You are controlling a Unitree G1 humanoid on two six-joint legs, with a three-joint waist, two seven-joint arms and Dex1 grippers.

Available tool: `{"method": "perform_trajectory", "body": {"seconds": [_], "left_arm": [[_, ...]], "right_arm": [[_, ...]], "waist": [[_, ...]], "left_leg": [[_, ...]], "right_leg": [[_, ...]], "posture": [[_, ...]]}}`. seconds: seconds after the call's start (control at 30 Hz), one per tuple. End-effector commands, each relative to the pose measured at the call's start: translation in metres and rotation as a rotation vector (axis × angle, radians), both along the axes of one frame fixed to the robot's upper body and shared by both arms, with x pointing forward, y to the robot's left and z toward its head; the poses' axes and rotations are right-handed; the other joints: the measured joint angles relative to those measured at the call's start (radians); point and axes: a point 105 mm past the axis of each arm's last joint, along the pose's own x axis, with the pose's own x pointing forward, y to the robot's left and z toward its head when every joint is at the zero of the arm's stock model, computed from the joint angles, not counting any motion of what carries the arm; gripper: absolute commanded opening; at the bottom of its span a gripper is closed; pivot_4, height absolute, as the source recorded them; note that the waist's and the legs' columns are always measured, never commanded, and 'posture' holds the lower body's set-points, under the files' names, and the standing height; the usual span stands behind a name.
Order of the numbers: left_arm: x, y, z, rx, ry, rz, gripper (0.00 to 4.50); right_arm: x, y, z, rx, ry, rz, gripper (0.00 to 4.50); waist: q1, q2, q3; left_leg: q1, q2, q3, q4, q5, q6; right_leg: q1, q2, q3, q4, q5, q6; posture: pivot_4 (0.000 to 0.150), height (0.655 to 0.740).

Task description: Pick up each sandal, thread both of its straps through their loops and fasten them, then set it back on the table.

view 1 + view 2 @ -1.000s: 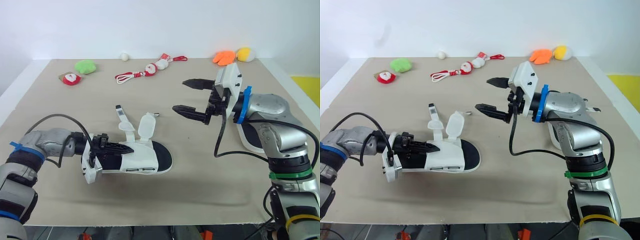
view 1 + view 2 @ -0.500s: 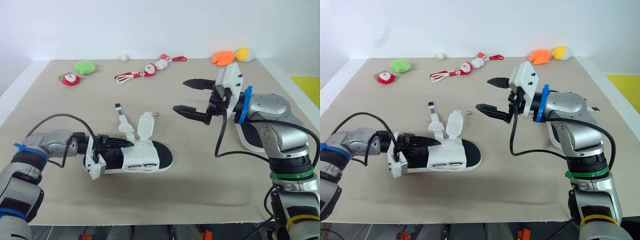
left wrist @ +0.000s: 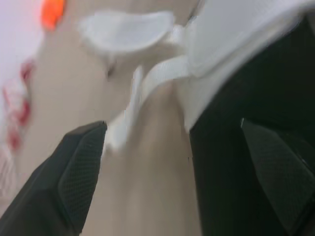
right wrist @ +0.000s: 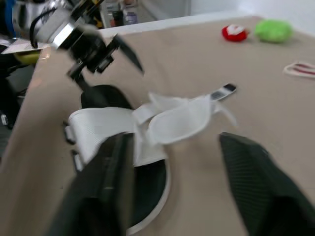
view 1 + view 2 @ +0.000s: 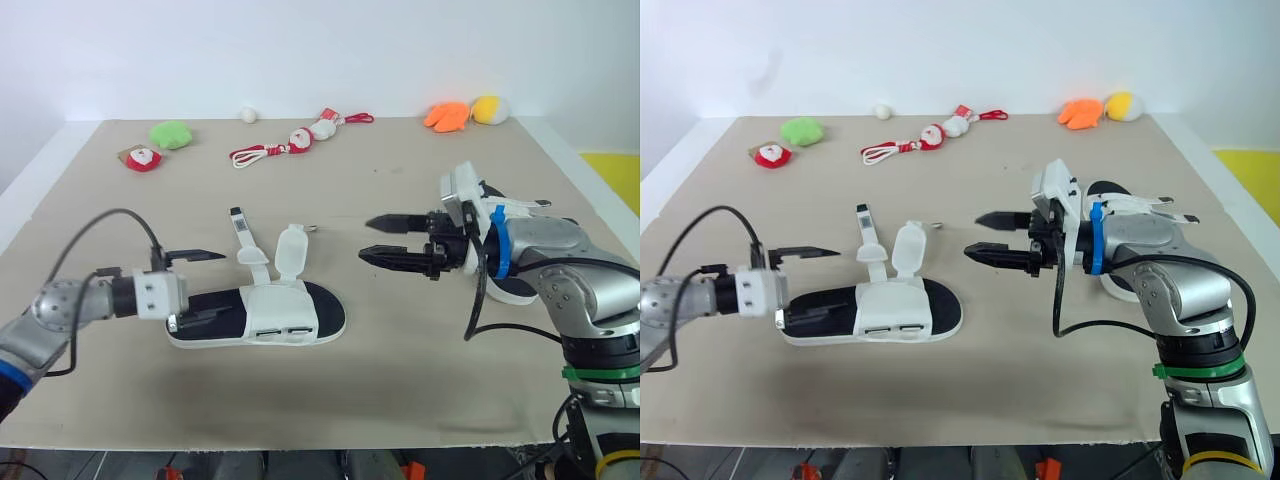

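A white sandal (image 5: pixel 262 318) with a black footbed lies flat on the table, toe to the right. Its narrow black-tipped strap (image 5: pixel 240 228) and wide flap strap (image 5: pixel 293 250) stand up loose. My left gripper (image 5: pixel 198 286) is open at the heel: one finger hovers above it, the other lies low over the footbed (image 3: pixel 231 147). About a hand's width right of the toe, my right gripper (image 5: pixel 386 240) points at the sandal (image 4: pixel 128 128), fingers apart and empty. A second sandal (image 5: pixel 1118 287) lies behind my right forearm, mostly hidden.
Small toys line the far edge: a green plush (image 5: pixel 171 133), a red Santa toy (image 5: pixel 142 158), Santa figures on a red cord (image 5: pixel 292 141), a white ball (image 5: pixel 248 113), and orange (image 5: pixel 449 115) and yellow (image 5: pixel 490 108) plush pieces.
My left gripper has opened and drawn back a little to the left. My right gripper has dropped lower and its fingers have come closer together.
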Motion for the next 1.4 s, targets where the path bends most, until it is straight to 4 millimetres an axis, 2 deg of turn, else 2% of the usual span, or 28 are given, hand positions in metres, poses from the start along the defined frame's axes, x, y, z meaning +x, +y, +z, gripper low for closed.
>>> {"method": "perform_trajectory", "body": {"seconds": [0.03,0.1,0.17,0.27,0.43,0.63,0.77,1.03,1.2,1.3,1.4], "left_arm": [[-0.003,0.004,0.023,-0.117,0.108,0.052,4.50],[0.004,0.007,0.042,-0.337,0.198,0.140,4.50],[0.009,0.009,0.046,-0.495,0.294,0.200,4.50],[0.006,0.002,0.036,-0.602,0.448,0.200,4.50],[0.024,0.000,0.035,-0.793,0.517,0.271,4.50],[0.032,-0.007,0.015,-0.751,0.613,0.322,4.50],[0.036,-0.015,0.005,-0.781,0.708,0.332,4.50],[0.052,-0.024,0.006,-0.967,0.869,0.328,4.50],[0.074,-0.018,-0.007,-1.045,0.980,0.453,4.50],[0.071,-0.015,-0.006,-1.075,1.025,0.449,4.50],[0.069,-0.012,-0.015,-1.058,1.060,0.497,4.50]], "right_arm": [[-0.008,0.008,-0.010,-0.058,-0.023,0.033,0.89],[-0.012,0.019,-0.024,-0.067,-0.006,0.046,0.12],[-0.015,0.027,-0.037,-0.079,0.003,0.053,0.12],[-0.012,0.033,-0.049,-0.101,0.000,0.038,0.12],[-0.006,0.040,-0.060,-0.112,-0.007,0.026,0.12],[-0.004,0.043,-0.085,-0.184,-0.021,0.034,0.12],[-0.005,0.047,-0.092,-0.187,-0.016,0.047,0.12],[-0.010,0.058,-0.089,-0.140,-0.016,0.073,0.12],[-0.012,0.061,-0.093,-0.164,-0.021,0.078,0.12],[-0.014,0.063,-0.093,-0.164,-0.020,0.083,0.12],[-0.017,0.065,-0.095,-0.167,-0.018,0.088,0.12]], "waist": [[0.000,0.000,0.000],[0.000,0.000,0.000],[0.001,0.000,0.000],[0.000,0.000,0.000],[0.003,-0.002,0.000],[0.003,-0.004,0.000],[0.003,-0.004,0.000],[0.002,-0.006,-0.001],[0.003,-0.006,-0.001],[-0.002,-0.006,-0.001],[-0.002,-0.006,-0.001]], "left_leg": [[0.000,0.001,0.000,0.000,0.000,0.000],[0.001,0.002,0.000,0.000,0.000,0.001],[0.001,0.002,0.000,0.000,0.001,0.001],[0.001,0.003,0.000,0.000,0.001,0.001],[0.000,0.002,0.000,0.000,0.000,0.001],[0.000,0.002,-0.001,0.000,0.000,0.000],[0.000,0.002,-0.001,0.000,0.000,0.000],[0.000,0.001,-0.001,0.000,0.001,0.000],[0.000,0.001,-0.002,0.000,0.002,-0.002],[0.000,0.001,-0.002,0.000,0.002,-0.003],[0.000,0.001,-0.003,0.000,0.002,-0.003]], "right_leg": [[0.000,0.001,0.000,0.000,0.000,0.000],[0.000,0.002,0.000,0.000,-0.002,-0.004],[0.000,0.003,0.000,0.000,-0.001,-0.003],[-0.001,0.004,0.000,0.000,0.001,0.000],[-0.001,0.003,0.001,0.000,0.000,0.000],[0.000,0.004,0.001,0.000,0.001,-0.001],[-0.001,0.004,0.001,0.000,0.001,-0.001],[0.000,0.004,0.001,0.000,0.001,-0.001],[0.000,0.004,0.001,0.000,0.002,0.000],[0.000,0.004,0.001,0.000,0.003,0.000],[0.000,0.004,0.001,0.000,0.002,0.000]], "posture": [[0.150,0.7400],[0.150,0.7400],[0.150,0.7400],[0.150,0.7400],[0.150,0.7400],[0.150,0.7400],[0.150,0.7400],[0.150,0.7400],[0.150,0.7400],[0.150,0.7400],[0.150,0.7400]]}}
